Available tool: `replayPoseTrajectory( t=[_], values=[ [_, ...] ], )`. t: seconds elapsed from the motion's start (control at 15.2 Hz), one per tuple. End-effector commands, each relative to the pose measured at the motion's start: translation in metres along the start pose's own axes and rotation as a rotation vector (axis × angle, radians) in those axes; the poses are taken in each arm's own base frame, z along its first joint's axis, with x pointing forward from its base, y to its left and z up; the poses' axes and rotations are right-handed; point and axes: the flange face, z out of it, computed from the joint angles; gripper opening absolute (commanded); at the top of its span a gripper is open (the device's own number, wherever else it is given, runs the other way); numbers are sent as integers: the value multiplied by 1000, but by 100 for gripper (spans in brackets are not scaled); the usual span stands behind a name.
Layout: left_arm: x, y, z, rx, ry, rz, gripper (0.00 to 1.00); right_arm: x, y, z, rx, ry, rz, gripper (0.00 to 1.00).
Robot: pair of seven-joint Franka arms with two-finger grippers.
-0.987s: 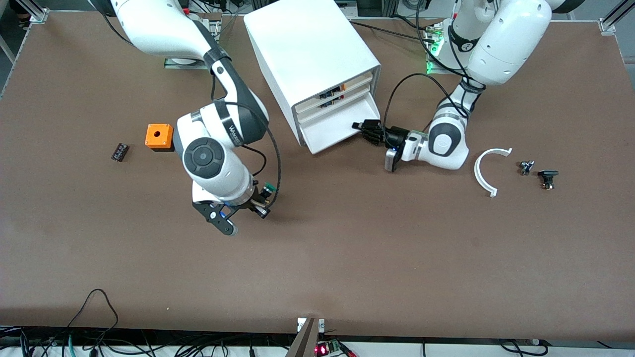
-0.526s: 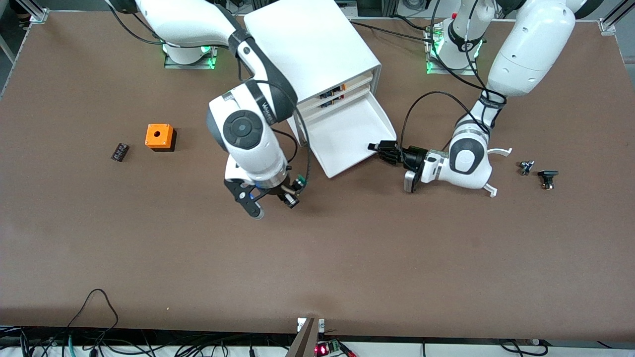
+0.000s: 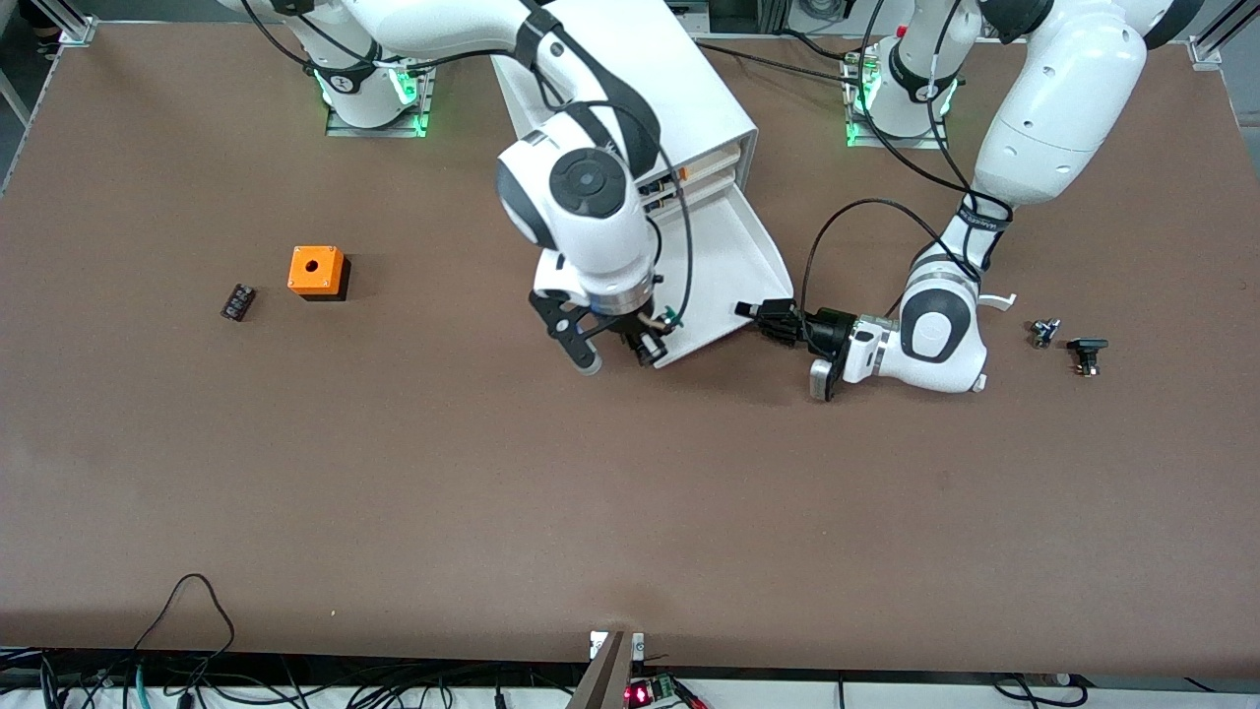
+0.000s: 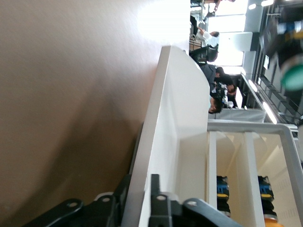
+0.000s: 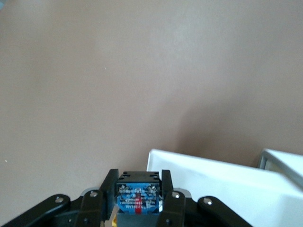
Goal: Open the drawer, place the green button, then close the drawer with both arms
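The white cabinet [image 3: 610, 89] has its third drawer [image 3: 733, 246] pulled far out; the white tray shows bare. My left gripper [image 3: 760, 313] is opening around the drawer's front wall at the corner toward the left arm's end; in the left wrist view its fingers [image 4: 155, 189] straddle that wall [image 4: 165, 118]. My right gripper [image 3: 642, 343] is shut on the button [image 3: 668, 318], green cap showing, just over the drawer's other front corner. In the right wrist view the button's blue and black body [image 5: 137, 196] sits between the jaws, the drawer's corner [image 5: 213, 182] beside it.
An orange cube with a round hole [image 3: 316, 271] and a small black part [image 3: 237, 301] lie toward the right arm's end. A white curved piece [image 3: 999, 299], partly hidden by the left arm, and two small dark parts [image 3: 1044, 332] [image 3: 1087, 353] lie toward the left arm's end.
My left gripper has pulled the drawer farther out. My right arm has carried the button from over the open table to the drawer's front corner.
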Motion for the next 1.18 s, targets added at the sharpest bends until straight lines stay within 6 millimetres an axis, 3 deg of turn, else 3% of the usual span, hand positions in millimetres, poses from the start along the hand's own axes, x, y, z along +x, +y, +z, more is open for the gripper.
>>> replayPoseTrajectory(
  t=[0.0, 0.13, 0.39, 0.59, 0.86, 0.92, 0.99, 1.05, 1.12],
  values=[
    [9, 1, -15, 6, 13, -10, 100, -33, 1, 22, 10, 32, 34, 0],
    [14, 18, -25, 31, 5, -37, 100, -45, 3, 37, 15, 36, 71, 0],
    [27, 84, -61, 166, -24, -134, 100, -72, 13, 77, -4, 40, 108, 0],
    [36, 134, -98, 398, -71, -195, 100, -87, 21, 98, -22, 48, 136, 0],
    [43, 181, -142, 756, -122, -261, 100, -90, 22, 105, -23, 47, 201, 0],
    [44, 196, -151, 832, -133, -292, 100, -90, 22, 104, -22, 44, 221, 20],
    [48, 218, -161, 907, -137, -312, 100, -89, 22, 104, -23, 46, 228, 52],
    [51, 237, -163, 968, -154, -324, 100, -90, 22, 102, -21, 46, 227, 100],
    [51, 253, -173, 1041, -164, -335, 100, -88, 21, 102, -21, 48, 230, 100]
  ],
)
